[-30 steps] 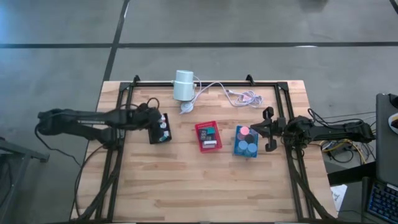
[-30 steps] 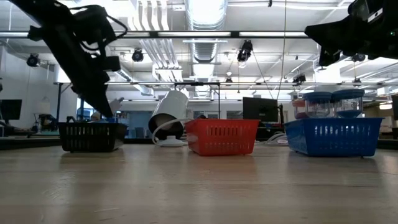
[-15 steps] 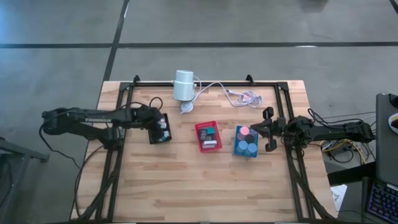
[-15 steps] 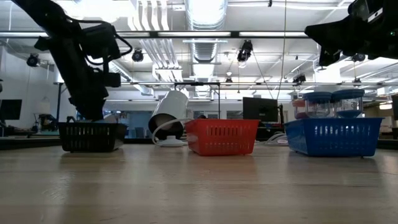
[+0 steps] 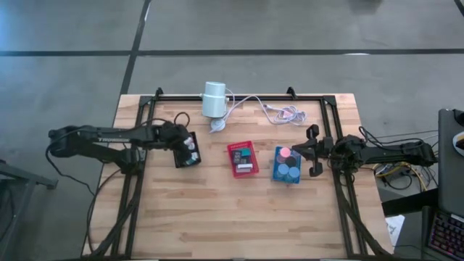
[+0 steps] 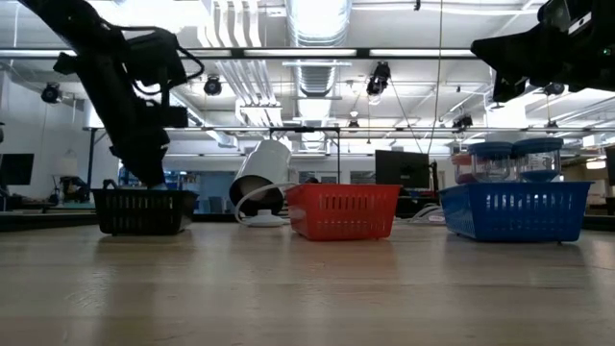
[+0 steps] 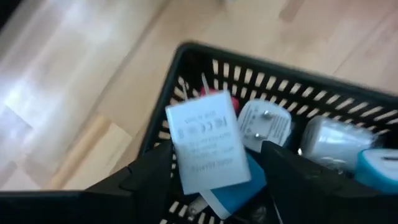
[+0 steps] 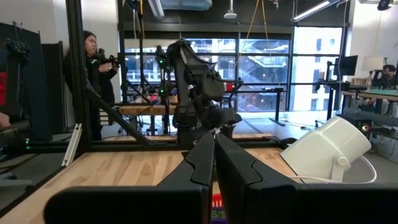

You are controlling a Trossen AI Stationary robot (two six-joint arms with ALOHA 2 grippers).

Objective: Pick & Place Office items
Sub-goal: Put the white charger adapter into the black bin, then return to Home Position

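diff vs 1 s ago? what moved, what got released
The left gripper came down over the black tray, and its fingers spread wider: the white charger block sits between them with a gap at each side, apparently just let go into the tray. The right gripper stayed shut beside the blue tray; the red tray and white cylinder did not move.

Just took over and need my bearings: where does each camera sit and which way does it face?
High: overhead, straight down; both arms, black tray.
Low: table height, facing the room; arms above.
Left wrist: down into the black tray, over the left gripper.
Right wrist: level across the table, past the shut right gripper.
Shared: black tray.
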